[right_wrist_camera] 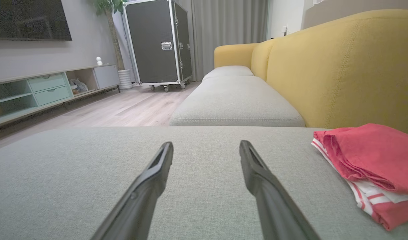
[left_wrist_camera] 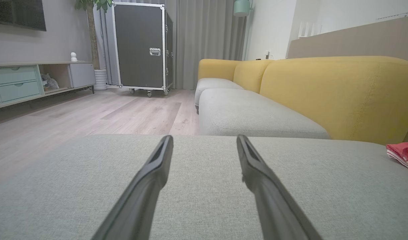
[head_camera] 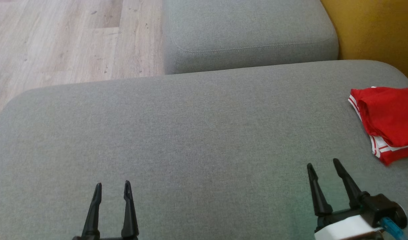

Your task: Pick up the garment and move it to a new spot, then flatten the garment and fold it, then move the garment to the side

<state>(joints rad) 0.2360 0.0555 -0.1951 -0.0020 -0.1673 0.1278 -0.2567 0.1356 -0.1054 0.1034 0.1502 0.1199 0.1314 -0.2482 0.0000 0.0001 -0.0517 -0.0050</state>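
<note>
Grey sofa seat (head_camera: pixel 190 126) is stretching wide beneath both arms, with a yellow backrest (head_camera: pixel 373 30) rising at its far right and pale wood floor (head_camera: pixel 57 40) lying to the far left. A red garment (head_camera: pixel 387 116) with white striped trim is lying loosely folded at the seat's right edge. The right end effector (head_camera: pixel 322 163) is hovering near it, to the garment's left and closer to the robot, its fingers standing apart and gripping nothing. The left end effector (head_camera: pixel 112 184) is hanging well apart from the garment, across the seat, fingers likewise spread and empty. Both wrist views are looking along the sofa into the room, taking in a black wheeled case (left_wrist_camera: pixel 140 46), grey curtains (left_wrist_camera: pixel 207 40), a low sideboard (left_wrist_camera: pixel 30 80), a potted plant (left_wrist_camera: pixel 90 30) and a dark wall screen (right_wrist_camera: pixel 27 20).
</note>
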